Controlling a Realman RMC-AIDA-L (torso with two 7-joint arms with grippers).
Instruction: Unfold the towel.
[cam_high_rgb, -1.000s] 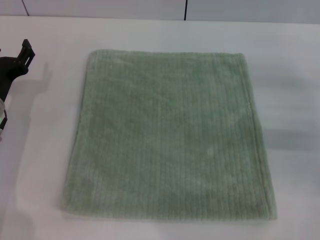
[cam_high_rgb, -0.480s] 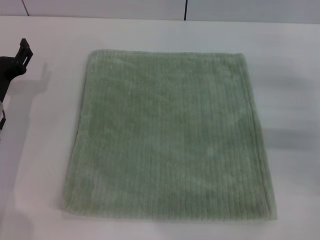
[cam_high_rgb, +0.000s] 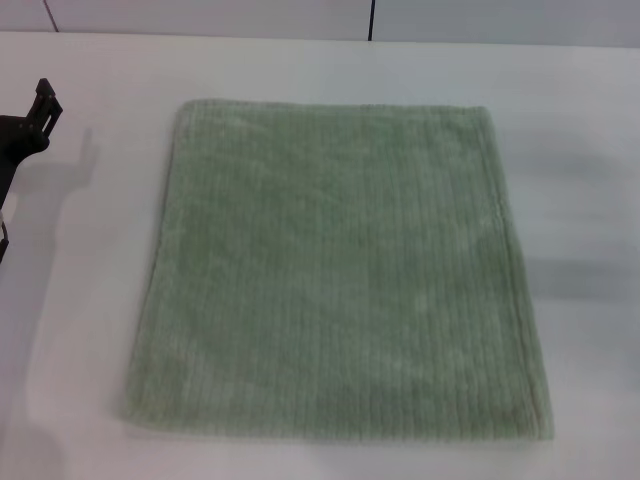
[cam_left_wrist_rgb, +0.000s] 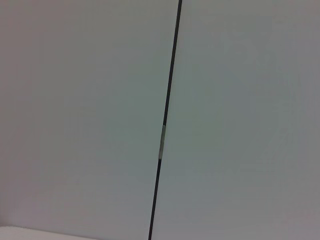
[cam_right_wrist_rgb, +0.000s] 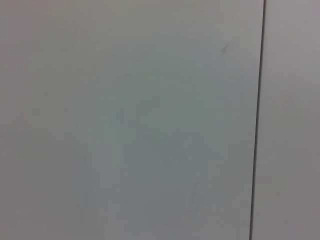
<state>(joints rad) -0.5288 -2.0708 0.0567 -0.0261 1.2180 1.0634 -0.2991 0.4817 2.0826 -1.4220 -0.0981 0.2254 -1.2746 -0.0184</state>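
The pale sage-green towel (cam_high_rgb: 340, 270) lies spread flat as a rough square on the white table (cam_high_rgb: 90, 300) in the head view, its ribbed lines running front to back and its hemmed edges showing all round. My left gripper (cam_high_rgb: 35, 115) is at the far left edge of that view, well to the left of the towel and apart from it, with only its dark tip showing. My right gripper is out of view. Both wrist views show only a pale wall, with no towel in them.
Bare white table surrounds the towel on all sides. A pale wall with a dark vertical seam (cam_high_rgb: 371, 20) stands behind the table; the same kind of seam (cam_left_wrist_rgb: 165, 120) crosses the left wrist view, and one (cam_right_wrist_rgb: 257, 120) crosses the right wrist view.
My left gripper has stayed almost still at the left edge of the head view. The towel has not moved.
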